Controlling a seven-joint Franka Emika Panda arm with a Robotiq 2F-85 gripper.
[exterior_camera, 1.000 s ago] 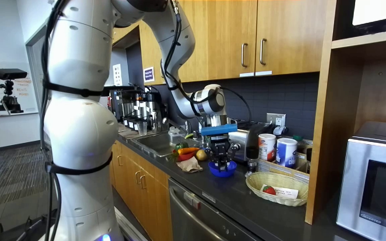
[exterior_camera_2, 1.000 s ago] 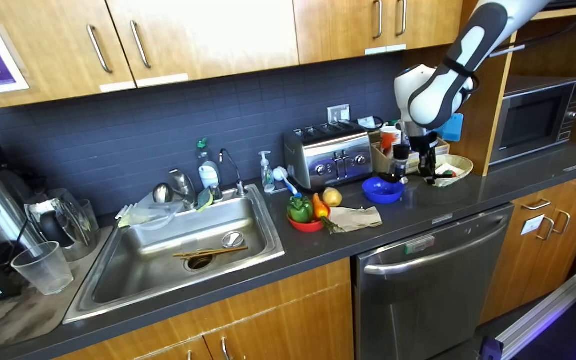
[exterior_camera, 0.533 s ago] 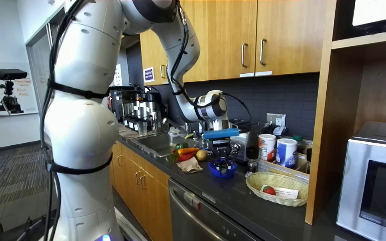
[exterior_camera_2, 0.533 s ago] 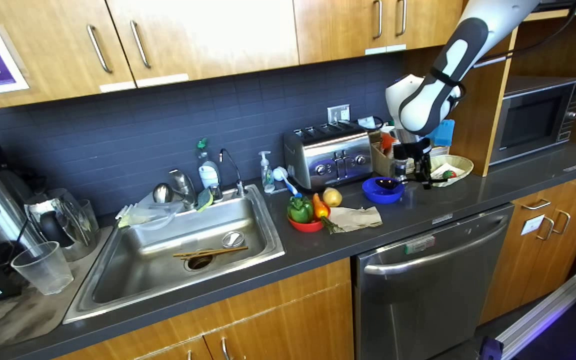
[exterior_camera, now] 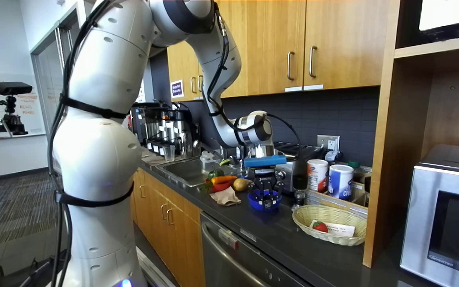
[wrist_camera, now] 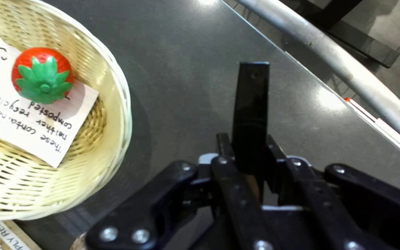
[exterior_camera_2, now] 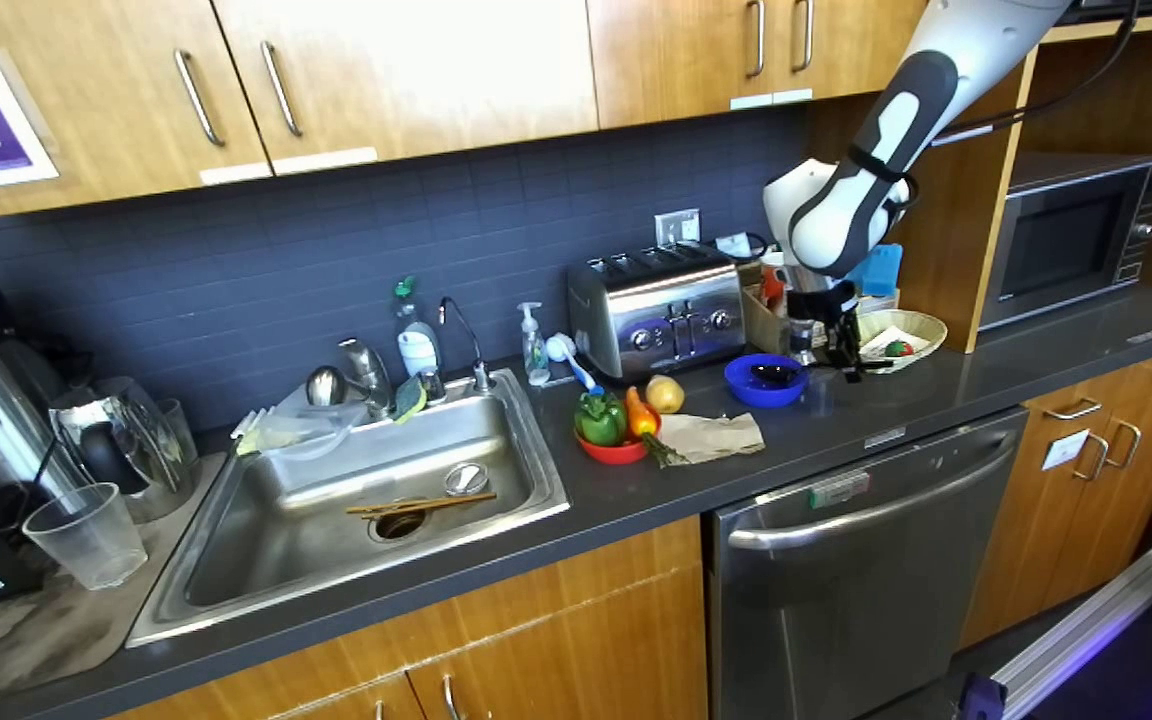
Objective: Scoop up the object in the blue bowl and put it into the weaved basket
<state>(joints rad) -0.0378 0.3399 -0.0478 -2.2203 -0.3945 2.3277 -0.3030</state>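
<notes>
On our dark surface (wrist_camera: 179, 97), the strawberry (wrist_camera: 43, 74) lies in the weaved basket (wrist_camera: 115, 111), near the end effector (wrist_camera: 250, 149), which grips a black spoon (exterior_camera_2: 774, 376); the spoon's head has just dipped into the blue bowl (exterior_camera_2: 756, 397) opposite, so we judge delivery not yet done.

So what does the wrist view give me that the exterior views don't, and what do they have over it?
Only the wrist view shows readable words, upside down, on the paper slip, "These containers" among them, and a close look at the claw closed on the black spoon's handle.

Only the exterior views show the blue bowl, with the spoon's head inside its outline in an exterior view, plus the toaster and the sink.

Shared: the woven basket with the toy strawberry inside, and the dishwasher handle.
</notes>
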